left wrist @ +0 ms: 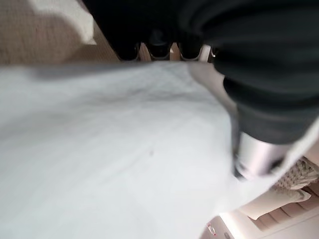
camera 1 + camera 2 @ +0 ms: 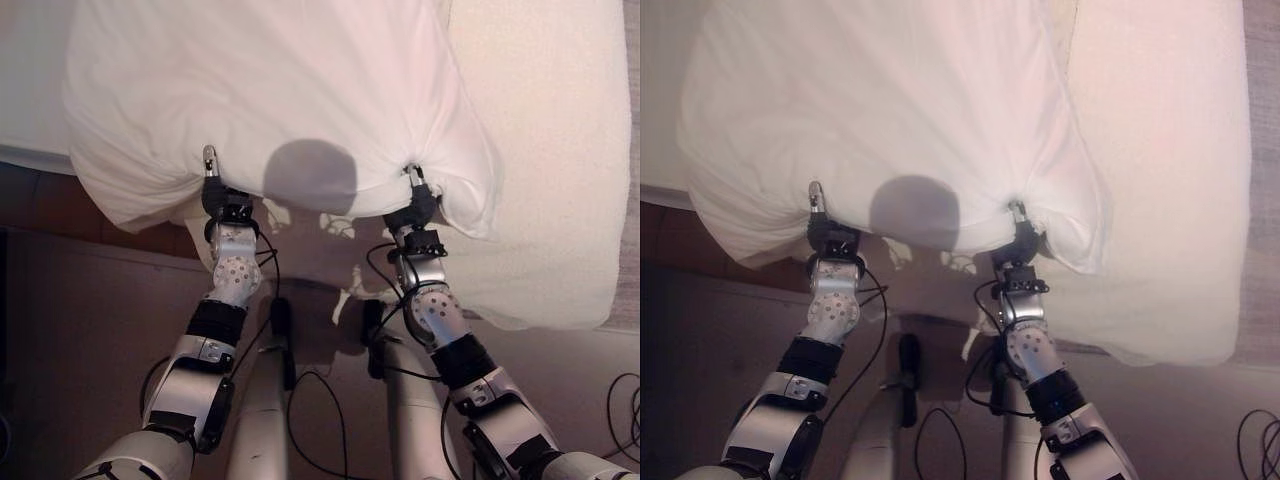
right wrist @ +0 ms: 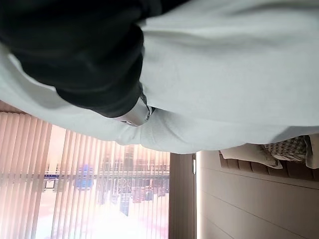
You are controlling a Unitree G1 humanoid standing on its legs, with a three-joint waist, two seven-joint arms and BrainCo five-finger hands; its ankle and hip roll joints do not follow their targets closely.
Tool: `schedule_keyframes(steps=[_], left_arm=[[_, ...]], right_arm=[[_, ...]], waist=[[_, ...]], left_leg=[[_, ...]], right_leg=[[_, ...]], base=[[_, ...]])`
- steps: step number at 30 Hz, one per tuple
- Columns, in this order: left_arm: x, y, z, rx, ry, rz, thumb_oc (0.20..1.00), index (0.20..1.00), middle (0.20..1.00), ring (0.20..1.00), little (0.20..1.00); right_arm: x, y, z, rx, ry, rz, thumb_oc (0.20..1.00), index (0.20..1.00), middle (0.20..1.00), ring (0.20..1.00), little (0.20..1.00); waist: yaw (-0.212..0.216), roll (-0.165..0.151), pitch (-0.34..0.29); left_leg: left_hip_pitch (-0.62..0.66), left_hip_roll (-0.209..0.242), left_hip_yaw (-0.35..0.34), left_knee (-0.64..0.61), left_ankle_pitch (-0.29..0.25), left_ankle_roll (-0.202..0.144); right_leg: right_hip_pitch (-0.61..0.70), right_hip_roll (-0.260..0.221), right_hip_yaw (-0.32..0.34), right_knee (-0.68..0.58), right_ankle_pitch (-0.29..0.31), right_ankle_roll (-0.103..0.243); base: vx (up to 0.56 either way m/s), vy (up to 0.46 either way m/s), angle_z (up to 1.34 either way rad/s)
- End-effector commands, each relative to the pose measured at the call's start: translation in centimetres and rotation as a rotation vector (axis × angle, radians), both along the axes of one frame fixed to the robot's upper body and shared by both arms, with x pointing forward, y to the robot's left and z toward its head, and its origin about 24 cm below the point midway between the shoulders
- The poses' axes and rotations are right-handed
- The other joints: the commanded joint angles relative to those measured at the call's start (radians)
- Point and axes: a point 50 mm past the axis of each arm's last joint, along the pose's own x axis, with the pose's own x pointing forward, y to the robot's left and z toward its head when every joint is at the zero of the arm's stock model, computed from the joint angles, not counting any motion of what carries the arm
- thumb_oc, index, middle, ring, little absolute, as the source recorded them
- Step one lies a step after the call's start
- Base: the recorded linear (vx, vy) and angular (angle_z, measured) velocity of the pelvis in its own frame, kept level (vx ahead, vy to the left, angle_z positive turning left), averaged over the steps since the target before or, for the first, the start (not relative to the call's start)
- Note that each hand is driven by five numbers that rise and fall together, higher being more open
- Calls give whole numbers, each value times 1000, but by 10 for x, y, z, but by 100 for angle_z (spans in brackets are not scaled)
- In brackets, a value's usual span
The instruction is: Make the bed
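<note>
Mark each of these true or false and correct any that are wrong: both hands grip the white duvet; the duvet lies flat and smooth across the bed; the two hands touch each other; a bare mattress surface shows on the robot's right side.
1. Both hands grip the white duvet: true. The left hand and the right hand each pinch its near edge.
2. The duvet lies flat and smooth: false. It is bunched up, with folds gathered at each hand.
3. The two hands touch each other: false. They hold the edge well apart.
4. A mattress shows on the robot's right: true.
</note>
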Motion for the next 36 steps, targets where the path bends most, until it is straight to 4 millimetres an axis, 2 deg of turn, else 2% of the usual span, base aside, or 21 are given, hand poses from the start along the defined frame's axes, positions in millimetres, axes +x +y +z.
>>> schedule_keyframes(steps=[1, 11, 14, 16, 17, 18, 20, 21, 22, 23, 24, 25, 26, 28, 29, 31, 32, 34, 35, 36], left_arm=[[-3, -2, 11, 26, -83, 45, 200, 200, 200, 200, 200], [-23, 7, 11, -65, -170, 128, 200, 200, 200, 200, 200], [-46, 22, -6, -177, -191, 224, 200, 200, 200, 200, 200], [-51, 23, -10, -200, -193, 239, 200, 200, 200, 200, 200], [-55, 26, -12, -213, -198, 261, 200, 200, 200, 200, 200], [-58, 26, -14, -229, -201, 273, 200, 200, 200, 200, 200], [-65, 30, -15, -234, -221, 311, 200, 200, 200, 200, 200], [-69, 33, -16, -244, -227, 335, 200, 200, 200, 200, 200], [-75, 38, -16, -252, -243, 366, 200, 200, 200, 200, 200], [-80, 41, -18, -239, -246, 383, 200, 200, 200, 200, 200], [-84, 43, -16, -219, -260, 396, 200, 200, 200, 200, 200], [-84, 43, -16, -219, -259, 396, 200, 200, 200, 200, 200], [-90, 51, -10, -217, -294, 447, 200, 200, 200, 200, 200], [-92, 56, -9, -206, -304, 460, 200, 200, 200, 200, 200], [-91, 56, -9, -204, -309, 455, 200, 200, 200, 200, 200], [-89, 54, -7, -192, -332, 416, 200, 200, 200, 200, 200], [-85, 52, -8, -207, -337, 391, 200, 200, 200, 200, 200], [-79, 42, -4, -186, -361, 321, 200, 200, 200, 200, 200], [-76, 40, -6, -169, -346, 305, 200, 200, 200, 200, 200], [-76, 40, -7, -147, -349, 287, 200, 200, 200, 200, 200]], right_arm=[[-19, -3, -2, -26, -90, 2, 200, 200, 200, 200, 200], [-20, -13, -1, -16, -70, -64, 200, 200, 200, 200, 200], [-21, -26, -9, -27, -22, -133, 200, 200, 200, 200, 200], [-21, -31, -10, -37, -11, -160, 200, 200, 200, 200, 200], [-21, -35, -11, -42, -1, -179, 200, 200, 200, 200, 200], [-20, -39, -11, -45, 4, -199, 200, 200, 200, 200, 200], [-20, -46, -12, -80, 8, -239, 200, 200, 200, 200, 200], [-20, -48, -12, -74, 13, -245, 200, 200, 200, 200, 200], [-20, -54, -14, -61, 24, -273, 200, 200, 200, 200, 200], [-20, -55, -15, -68, 29, -280, 200, 200, 200, 200, 200], [-21, -57, -14, -66, 25, -284, 200, 200, 200, 200, 200], [-21, -57, -14, -66, 25, -284, 200, 200, 200, 200, 200], [-21, -61, -12, -60, 28, -312, 200, 200, 200, 200, 200], [-23, -66, -13, -61, 31, -330, 200, 200, 200, 200, 200], [-23, -71, -12, -63, 30, -348, 200, 200, 200, 200, 200], [-25, -72, -14, -76, 31, -343, 200, 200, 200, 200, 200], [-27, -80, -17, -76, 31, -373, 200, 200, 200, 200, 200], [-31, -78, -20, -74, 34, -364, 200, 200, 200, 200, 200], [-32, -80, -25, -67, 45, -368, 200, 200, 200, 200, 200], [-33, -81, -26, -72, 52, -372, 200, 200, 200, 200, 200]], waist=[[-66, 93, -110], [-54, 112, -93], [-40, 134, -82], [-39, 136, -79], [-36, 133, -72], [-32, 127, -57], [-7, 105, -41], [-6, 95, -38], [-14, 79, -46], [-14, 69, -52], [-8, 64, -56], [-6, 64, -56], [9, 53, -64], [11, 56, -83], [14, 59, -92], [17, 58, -97], [6, 53, -88], [-5, 36, -74], [-5, 32, -68], [-8, 26, -66]], left_leg=[[-29, -19, -16, -27, 5, 47], [51, -27, -10, -112, 47, 31], [124, -17, -15, -145, 62, 17], [139, -11, -16, -141, 72, 6], [152, -8, -20, -129, 72, -4], [150, -2, -27, -93, 101, -24], [161, -29, -106, -34, 137, -52], [175, -23, -132, -50, 144, -53], [216, 39, -137, -109, 151, -50], [250, 82, -149, -160, 166, -52], [290, 115, -168, -224, 196, -58], [292, 117, -166, -234, 204, -58], [354, 180, -241, -349, 290, -87], [393, 227, -244, -446, 334, -113], [397, 232, -246, -473, 335, -120], [404, 223, -236, -431, 269, -107], [375, 209, -191, -368, 178, -84], [338, 137, -184, -203, 41, -64], [312, 83, -182, -115, -12, -51], [277, 38, -178, -54, -56, -24]], right_leg=[[45, 31, 19, -56, 40, 85], [94, 40, 27, -91, 38, 87], [153, 56, 24, -85, 9, 71], [184, 60, 18, -105, 6, 65], [211, 62, 16, -113, -4, 62], [233, 64, 14, -120, -2, 53], [271, 67, 23, -125, -11, 42], [274, 66, 26, -118, -12, 37], [277, 59, 36, -107, -28, 35], [286, 57, 48, -108, -35, 40], [285, 58, 64, -111, -32, 48], [284, 60, 66, -114, -26, 47], [271, 63, 113, -109, -17, 76], [265, 52, 138, -111, -14, 100], [260, 39, 144, -116, -8, 117], [253, 21, 155, -123, 9, 134], [274, -25, 154, -139, 30, 161], [321, -102, 161, -205, 91, 193], [365, -148, 167, -277, 177, 205], [380, -202, 164, -344, 289, 218]], base=[[0, 0, 0], [8, -33, -2], [7, -152, -7], [5, -139, -2], [-5, -175, 1], [-25, -149, 1], [-32, -111, 4], [1, -48, -1], [30, 23, -8], [71, 119, -9], [45, 109, -11], [43, 264, -9], [32, 316, -18], [68, 418, -41], [63, 411, -50], [19, 412, -43], [-17, 475, -19], [4, 594, 56], [15, 701, 78], [29, 811, 52]])
